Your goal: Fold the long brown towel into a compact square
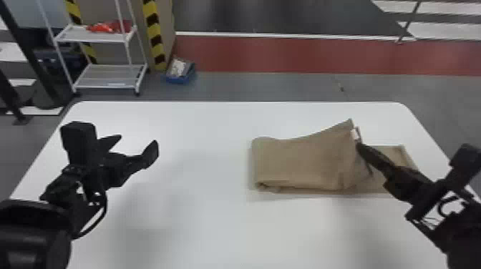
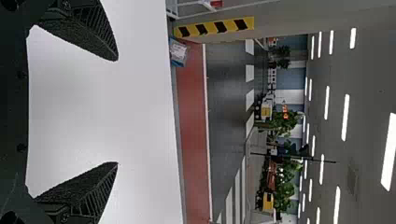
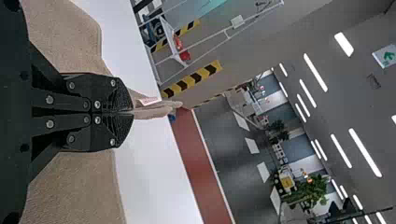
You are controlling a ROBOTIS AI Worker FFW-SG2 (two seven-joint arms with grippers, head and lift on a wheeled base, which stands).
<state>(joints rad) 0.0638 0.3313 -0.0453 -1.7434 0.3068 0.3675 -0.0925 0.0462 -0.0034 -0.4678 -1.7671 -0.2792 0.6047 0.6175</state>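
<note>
While the right hand (image 1: 360,147) clenches a raised edge of the brown towel (image 1: 300,162) near its white tag (image 1: 355,134), the left hand (image 1: 138,140) is spread open above the table (image 1: 200,125). The partly folded towel lies on the table's right half, short of the far edge, with broad tabletop between it and the left hand.

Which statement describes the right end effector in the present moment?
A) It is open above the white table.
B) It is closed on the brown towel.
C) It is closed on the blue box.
B. The right end effector has its two fingers together, with a raised part of the brown towel pinched between the tips.
</note>
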